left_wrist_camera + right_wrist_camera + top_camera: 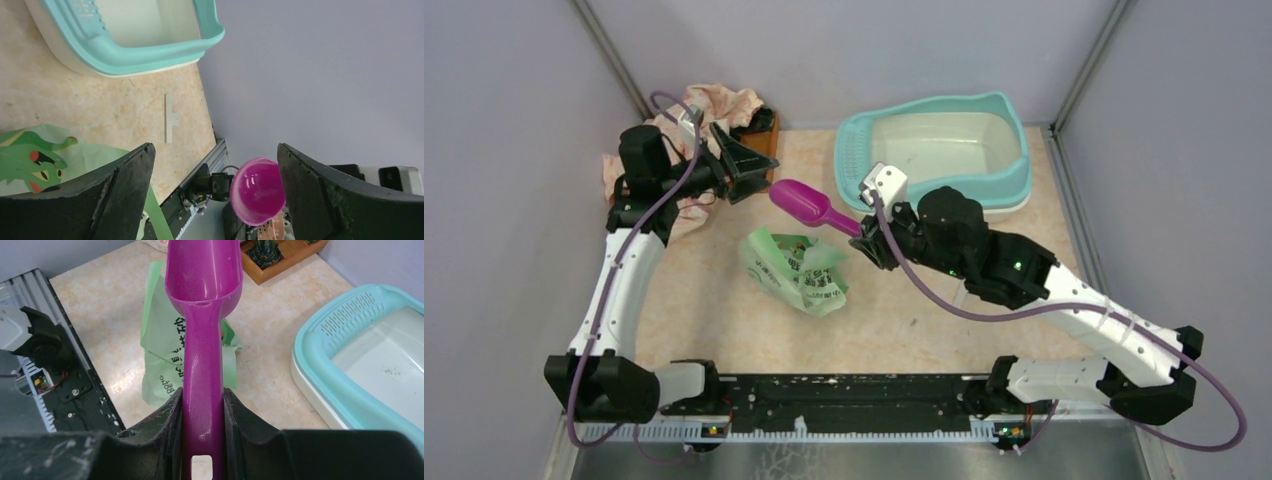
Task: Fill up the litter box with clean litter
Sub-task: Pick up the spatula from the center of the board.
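The litter box (pixel 1014 150) stands at the back right, its teal rim (pixel 310 340) around a cream basin that holds only a few specks. My right gripper (pixel 864 235) is shut on the handle of a purple scoop (pixel 809 207), whose bowl (pixel 202 275) is empty and points left, above a green printed bag (pixel 799 268). In the right wrist view my right gripper (pixel 202 395) presses both sides of the handle. My left gripper (pixel 749 170) is open just left of the scoop bowl (pixel 257 191). Dark green plants stand in a wooden tray.
The wooden tray (pixel 766 128) sits at the back left behind my left gripper, beside a crumpled pink cloth (pixel 714 105). A small white T-shaped piece (pixel 170 117) lies on the table. Grey walls close in the left, back and right sides.
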### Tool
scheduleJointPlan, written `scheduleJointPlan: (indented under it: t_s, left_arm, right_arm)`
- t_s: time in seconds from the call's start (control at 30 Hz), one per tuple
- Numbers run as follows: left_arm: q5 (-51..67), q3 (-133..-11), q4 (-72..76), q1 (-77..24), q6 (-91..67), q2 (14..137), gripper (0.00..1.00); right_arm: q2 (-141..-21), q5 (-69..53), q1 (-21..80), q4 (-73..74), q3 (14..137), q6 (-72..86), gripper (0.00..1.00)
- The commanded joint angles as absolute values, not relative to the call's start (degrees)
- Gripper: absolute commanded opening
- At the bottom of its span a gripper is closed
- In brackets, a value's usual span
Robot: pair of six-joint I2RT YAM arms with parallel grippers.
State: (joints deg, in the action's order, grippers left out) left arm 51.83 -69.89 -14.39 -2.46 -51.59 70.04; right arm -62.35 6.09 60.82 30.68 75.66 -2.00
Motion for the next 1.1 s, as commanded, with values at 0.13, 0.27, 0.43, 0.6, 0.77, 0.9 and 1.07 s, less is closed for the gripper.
scheduleJointPlan:
  t_s: [0.13,0.27,0.43,0.6,0.77,0.9,1.07]
  left_arm:
    - [46.27,-75.55,-23.74,1.34,-41.07,69.53,0.97]
    - [42.78,-75.36,-26.48,1.77,-36.97,69.13,0.96]
    - [45.53,-73.52,-27.13,1.93,-33.95,68.75,0.53]
    - [47.73,-72.25,-32.17,1.93,-29.33,67.15,0.93]
    - [47.53,-69.83,-38.27,2.02,-28.85,65.44,0.99]
    - [47.93,-68.90,-43.18,1.48,-32.18,64.29,0.99]
    - [44.48,-63.63,-45.54,1.23,-39.98,60.21,0.99]
  right_arm:
    - [-61.03,2.52,60.71,54.08,88.12,7.75,0.00]
    - [-59.96,0.92,62.09,63.20,89.49,12.43,0.00]
    - [-58.73,1.06,63.36,70.16,93.13,17.23,0.00]
    - [-59.09,1.23,63.33,73.70,97.26,18.46,0.00]
    - [-60.12,0.26,63.29,75.85,96.87,18.43,0.00]
    - [-59.67,0.22,63.36,76.96,94.09,18.01,0.00]
    - [-58.90,-1.70,63.33,76.19,92.45,17.34,0.00]
